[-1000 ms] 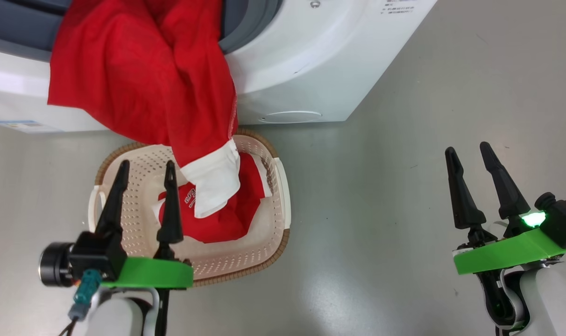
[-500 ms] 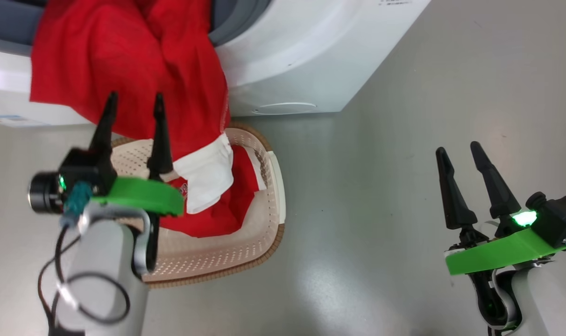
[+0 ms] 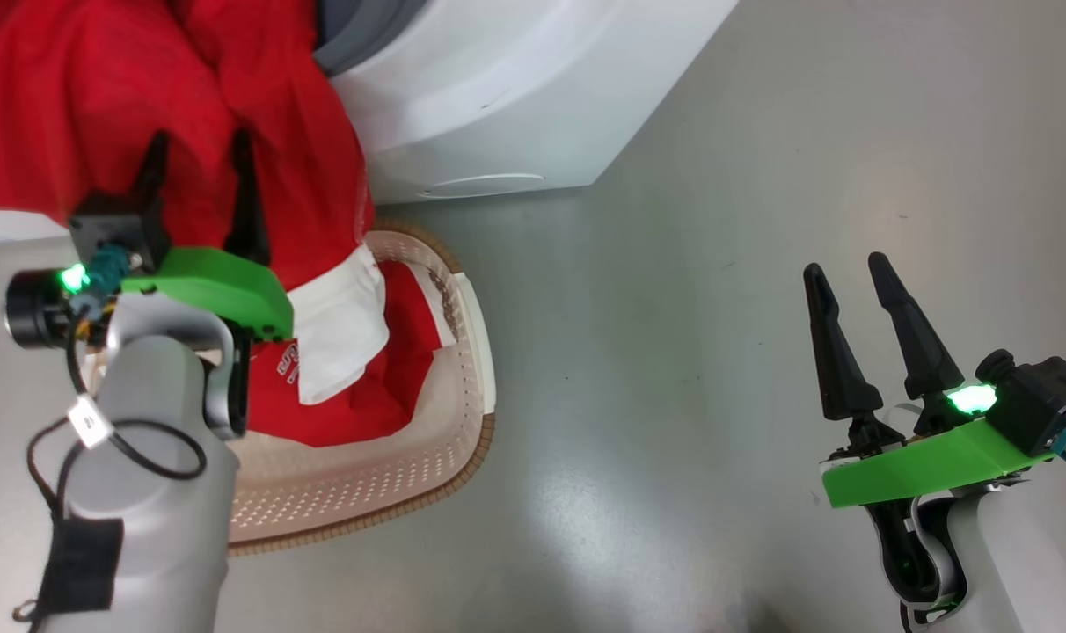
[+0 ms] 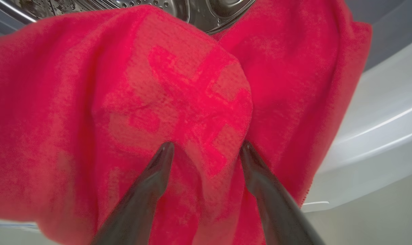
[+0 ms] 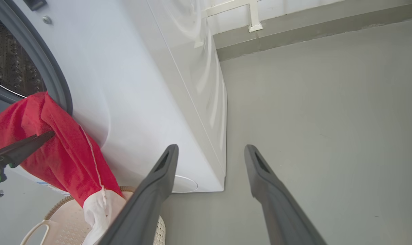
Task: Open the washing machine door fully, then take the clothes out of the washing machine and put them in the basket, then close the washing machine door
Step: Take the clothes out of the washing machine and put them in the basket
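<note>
Here, the left gripper (image 3: 199, 141) stood with its dark fingers spread wide, a fold of the bright red garment with white trim (image 3: 295, 185) between them. The cloth hung from the large white front-loading washing machine (image 3: 498, 79) just ahead into the cream perforated plastic basket (image 3: 427, 457) below. The right gripper (image 3: 844, 264), likewise spread and empty, hovered over grey floor (image 3: 674, 352), well apart.

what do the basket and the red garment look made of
Basket: likely matte cream plastic, given its rows of moulded holes; brown woven-look rim. Red garment: soft mesh-like knit fabric, judging by its fine grain and limp folds.
</note>
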You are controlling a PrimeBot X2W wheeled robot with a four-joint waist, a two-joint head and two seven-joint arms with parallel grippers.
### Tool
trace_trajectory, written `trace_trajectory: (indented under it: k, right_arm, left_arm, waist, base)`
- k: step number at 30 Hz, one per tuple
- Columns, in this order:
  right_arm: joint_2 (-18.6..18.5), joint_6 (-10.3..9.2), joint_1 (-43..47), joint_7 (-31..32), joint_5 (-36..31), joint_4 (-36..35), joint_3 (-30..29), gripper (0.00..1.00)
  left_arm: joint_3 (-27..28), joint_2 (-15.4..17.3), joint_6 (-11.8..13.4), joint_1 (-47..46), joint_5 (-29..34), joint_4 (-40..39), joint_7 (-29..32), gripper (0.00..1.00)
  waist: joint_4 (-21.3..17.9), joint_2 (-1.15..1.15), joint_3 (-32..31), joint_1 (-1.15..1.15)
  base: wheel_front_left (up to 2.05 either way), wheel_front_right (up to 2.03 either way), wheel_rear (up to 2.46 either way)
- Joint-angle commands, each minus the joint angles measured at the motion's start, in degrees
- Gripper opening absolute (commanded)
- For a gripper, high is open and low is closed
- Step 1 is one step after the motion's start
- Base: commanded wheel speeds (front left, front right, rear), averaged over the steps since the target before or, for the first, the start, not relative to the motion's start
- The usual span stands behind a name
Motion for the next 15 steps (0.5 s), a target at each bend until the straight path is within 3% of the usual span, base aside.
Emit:
trace_trajectory:
  k: [1, 2, 3, 15]
  right_arm:
    - [-0.15, 0.36, 0.02, -0.36, 0.41, -1.36, 1.27, 1.00]
    - [-0.11, 0.36, 0.00, -0.36, 0.41, -1.38, 1.21, 1.00]
    - [-0.09, 0.36, -0.01, -0.36, 0.42, -1.37, 1.13, 1.00]
    - [0.11, 0.36, -0.24, -0.36, 0.08, -1.39, 0.44, 1.00]
  left_arm:
    - [1.53, 2.07, -0.09, -0.33, 0.83, -0.61, -0.27, 0.82]
    - [1.70, 2.14, -0.18, -0.75, 0.89, -0.16, -0.27, 0.23]
    - [1.83, 2.20, -0.27, -1.06, 0.99, 0.19, -0.27, 0.00]
    - [2.21, 1.40, -1.46, 2.68, 1.77, 0.46, -0.27, 0.00]
  waist:
    - [-0.36, 0.00, 0.31, 0.00]
    - [-0.44, 0.00, 0.38, 0.00]
    - [-0.49, 0.00, 0.39, 0.00]
    - [0.65, 0.00, 0.18, 0.00]
  base:
    - [0.00, 0.00, 0.00]
    - [0.00, 0.00, 0.00]
    - [0.00, 0.00, 0.00]
    - [0.00, 0.00, 0.00]
